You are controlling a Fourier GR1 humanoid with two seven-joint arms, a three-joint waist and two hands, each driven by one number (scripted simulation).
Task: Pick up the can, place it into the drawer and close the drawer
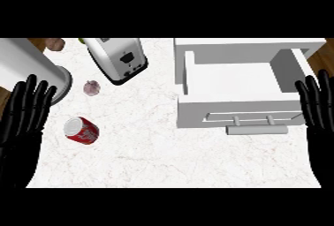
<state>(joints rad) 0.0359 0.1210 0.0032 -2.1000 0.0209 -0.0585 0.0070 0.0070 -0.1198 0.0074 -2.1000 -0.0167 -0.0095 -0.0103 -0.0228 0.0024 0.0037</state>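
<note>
The red can (81, 130) stands upright near the worktop's (163, 163) left edge, beside the open left robot hand (26, 112). The right robot hand (317, 106) rests open by the open drawer (243, 106). A careless grasp could knock the can over.

text: none legible | can (81, 130): markings perhaps print, unreadable

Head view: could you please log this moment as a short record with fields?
can: red can standing upright, left part of the marble counter
drawer: white drawer open, nothing visible inside, handle toward the robot
left hand: left hand open, left of the can, not touching
right hand: right hand open, beside the drawer
other: toaster, garlic bulb
</note>
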